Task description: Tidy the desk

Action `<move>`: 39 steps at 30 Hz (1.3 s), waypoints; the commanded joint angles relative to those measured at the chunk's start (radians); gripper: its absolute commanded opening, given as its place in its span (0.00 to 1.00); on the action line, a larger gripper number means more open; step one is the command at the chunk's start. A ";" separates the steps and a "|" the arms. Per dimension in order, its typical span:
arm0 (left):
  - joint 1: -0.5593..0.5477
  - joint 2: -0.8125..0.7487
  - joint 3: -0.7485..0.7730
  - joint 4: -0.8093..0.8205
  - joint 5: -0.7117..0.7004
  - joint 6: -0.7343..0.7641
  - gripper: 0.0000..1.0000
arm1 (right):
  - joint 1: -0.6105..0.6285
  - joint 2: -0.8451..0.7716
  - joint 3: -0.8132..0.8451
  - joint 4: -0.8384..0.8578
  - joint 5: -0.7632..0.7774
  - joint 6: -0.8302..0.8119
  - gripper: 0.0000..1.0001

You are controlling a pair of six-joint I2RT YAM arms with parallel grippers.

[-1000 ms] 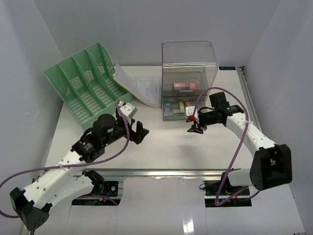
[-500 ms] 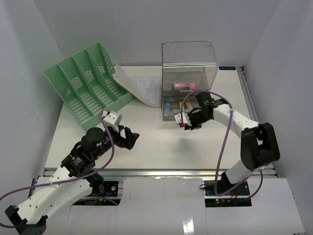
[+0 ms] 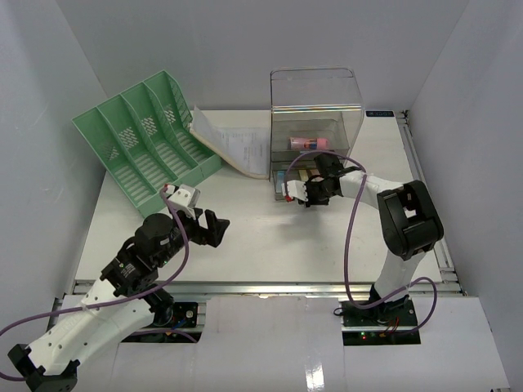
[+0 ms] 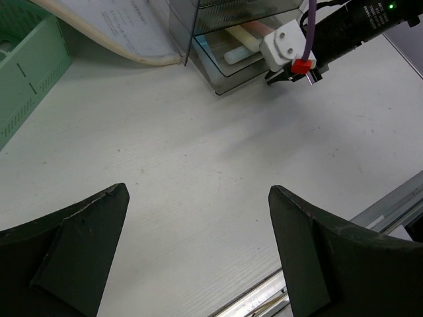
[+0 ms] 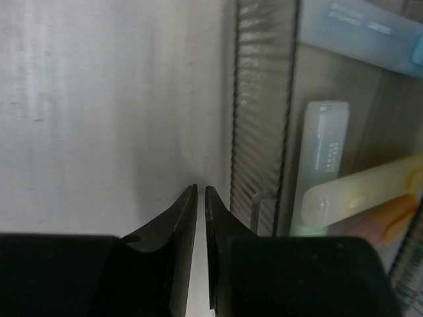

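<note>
Your right gripper (image 3: pixel 309 193), fingers together and empty, sits at the front wall of the open drawer (image 5: pixel 261 99) on the desk (image 3: pixel 270 237) beneath both arms. The left gripper (image 3: pixel 208 229) hovers with fingers spread, holding nothing. The step in hand appears to be closing the drawer, so push squarely inward.

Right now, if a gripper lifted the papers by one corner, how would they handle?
Probably floppy: the papers curl up against the green sorter. Likely light, yet apt to fan apart, since the edge shows several sheets. Where they lie flat on the desk, they may be hard to pinch.
</note>
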 commanded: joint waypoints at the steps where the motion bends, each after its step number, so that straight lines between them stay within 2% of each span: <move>1: 0.004 -0.018 -0.005 -0.013 -0.046 -0.018 0.98 | 0.010 0.045 0.053 0.250 0.132 0.122 0.19; 9: 0.004 0.025 -0.006 -0.011 -0.054 -0.035 0.98 | 0.013 0.104 0.081 0.405 0.195 0.204 0.26; 13: 0.004 0.013 -0.016 -0.008 -0.093 -0.112 0.98 | 0.014 0.129 0.081 0.440 0.224 0.226 0.30; 19: 0.004 0.015 -0.056 0.029 -0.109 -0.220 0.98 | 0.011 0.123 0.043 0.509 0.238 0.258 0.46; 23: 0.005 0.078 -0.087 0.117 -0.102 -0.321 0.98 | 0.011 0.054 -0.006 0.460 0.159 0.253 0.46; 31: 0.014 0.458 0.056 0.198 -0.240 -0.451 0.91 | 0.008 -0.225 -0.080 0.112 -0.141 0.367 0.47; 34: 0.070 0.624 0.155 0.204 -0.270 -0.513 0.88 | 0.002 -0.388 -0.113 0.049 -0.289 0.439 0.47; 39: 0.161 0.831 0.272 0.245 -0.211 -0.598 0.86 | -0.013 -0.545 -0.135 0.030 -0.403 0.534 0.51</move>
